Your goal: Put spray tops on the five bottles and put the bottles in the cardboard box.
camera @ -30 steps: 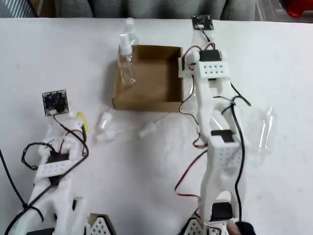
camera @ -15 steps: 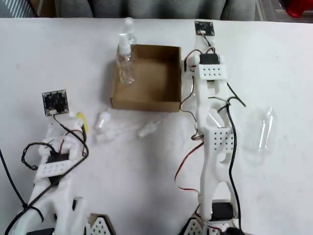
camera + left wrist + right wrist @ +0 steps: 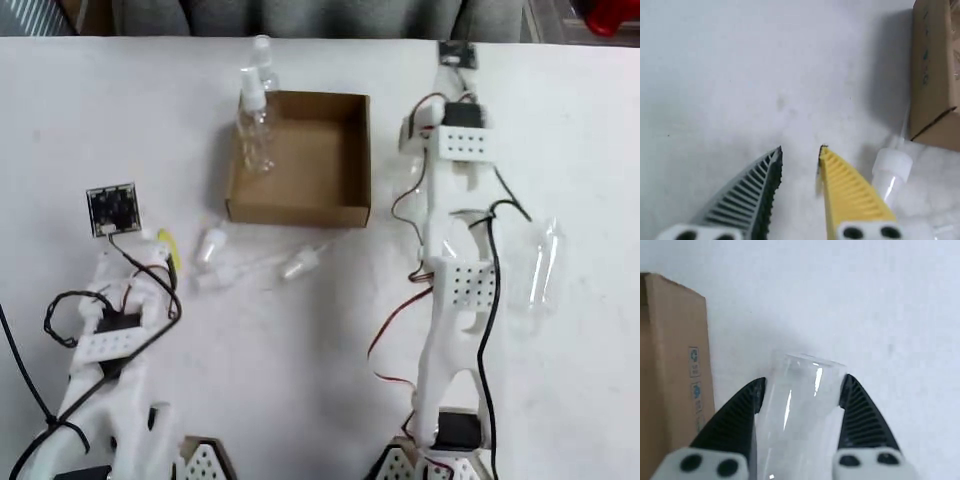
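The open cardboard box (image 3: 345,150) sits at the middle back of the table. Two clear bottles with spray tops stand by its left wall, one (image 3: 257,130) at the wall and one (image 3: 265,55) behind it. Three loose spray tops (image 3: 210,245) (image 3: 303,265) lie in front of the box. My right gripper (image 3: 802,382) is just right of the box (image 3: 675,355), shut on a capless clear bottle (image 3: 805,400). My left gripper (image 3: 800,152) hangs open over bare table, a spray top (image 3: 890,170) beside its yellow finger (image 3: 845,190).
Another capless clear bottle (image 3: 540,265) lies on the table to the right of the right arm (image 3: 455,300). The left arm (image 3: 120,300) is at the front left. Red and black cables hang along both arms.
The right arm has swung to the right, away from the box's right wall, with the clear bottle in its gripper. The left arm has not moved.
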### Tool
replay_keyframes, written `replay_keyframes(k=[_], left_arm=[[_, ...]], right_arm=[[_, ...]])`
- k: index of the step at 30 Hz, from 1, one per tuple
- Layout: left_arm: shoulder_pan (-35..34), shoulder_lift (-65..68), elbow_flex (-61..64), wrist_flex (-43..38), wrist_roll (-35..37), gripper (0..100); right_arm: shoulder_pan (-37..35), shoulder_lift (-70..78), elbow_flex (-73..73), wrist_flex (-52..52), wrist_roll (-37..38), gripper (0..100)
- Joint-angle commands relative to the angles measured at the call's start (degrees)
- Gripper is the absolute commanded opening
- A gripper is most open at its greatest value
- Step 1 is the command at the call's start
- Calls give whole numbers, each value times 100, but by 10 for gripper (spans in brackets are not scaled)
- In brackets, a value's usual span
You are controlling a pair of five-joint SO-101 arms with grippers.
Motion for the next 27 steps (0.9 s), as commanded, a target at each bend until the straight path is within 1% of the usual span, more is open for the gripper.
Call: replay_keyframes(k=[1, 7, 11, 14, 19, 23, 27], left_arm=[[48, -154, -26, -18, -70, 120], [48, -154, -26, -18, -70, 120], [40, -154, -35, -18, -70, 120], [40, -154, -35, -18, -70, 120], [40, -154, -35, 0, -70, 120], [31, -154, -26, 18, -70, 120], [31, -154, -26, 18, -70, 120]], right_arm=[[154, -673, -826, 576, -53, 15], [110, -1174, -1767, 1903, 0, 15], [57, -1771, -1363, 1921, 0, 15], [-66, -2536, -255, 1921, 0, 15], [-646, -4365, 2233, 1903, 44, 15], [-1253, -5789, 3982, 1903, 607, 15], [-1982, -6993, 5486, 1877, 941, 15]])
